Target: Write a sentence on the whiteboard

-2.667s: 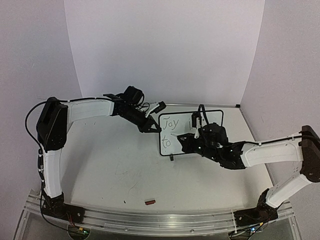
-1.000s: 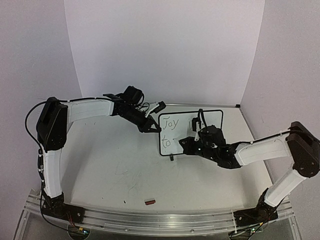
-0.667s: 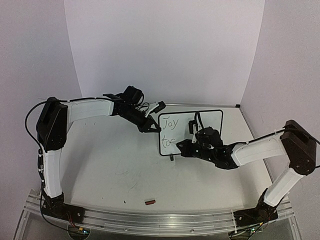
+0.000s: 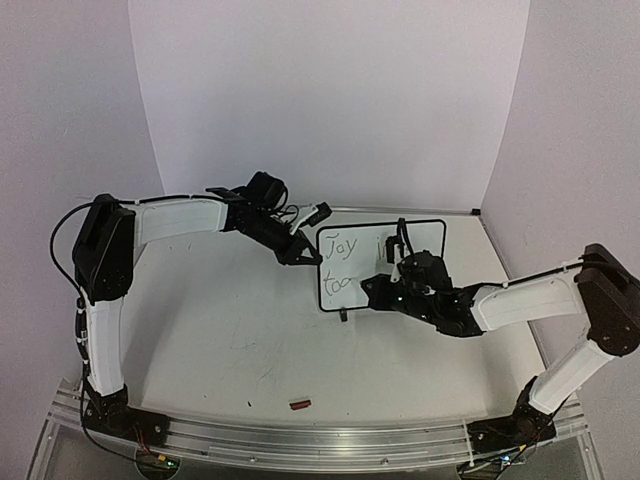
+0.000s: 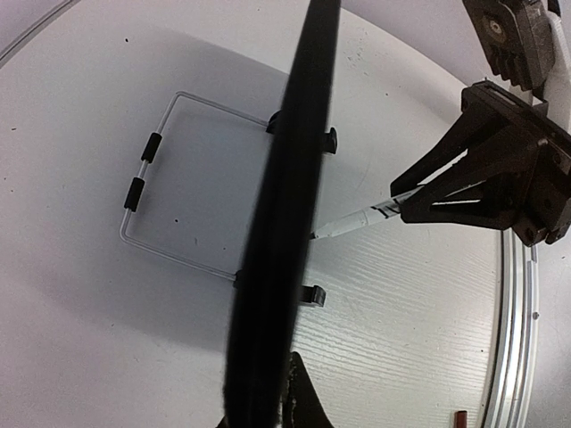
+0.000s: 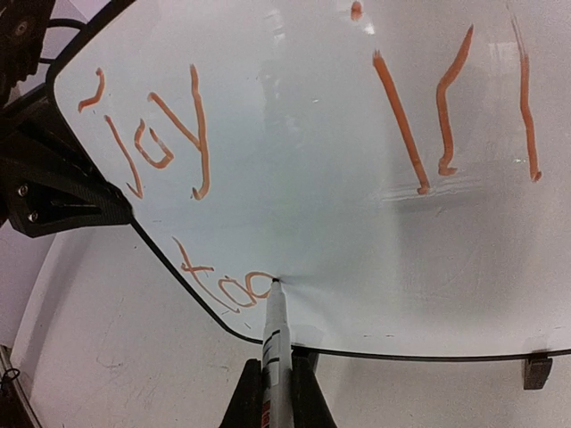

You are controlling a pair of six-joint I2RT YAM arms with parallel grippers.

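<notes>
Since the earlier views the lower line has grown from "to" by one more round letter, and the right arm has swung back rightward. The whiteboard (image 4: 372,238) stands upright toward the far right corner of the tabletop (image 4: 220,320), its left edge clamped in the left gripper (image 4: 308,254). The right gripper (image 6: 275,379) is closed on the marker (image 6: 275,334), whose tip touches the board just past the new letter, possibly an unfinished "g". The sentence (image 4: 343,244) is mid-second-line. Next the tip likely needs to drop that tail, then carry on rightward with light, level strokes.
</notes>
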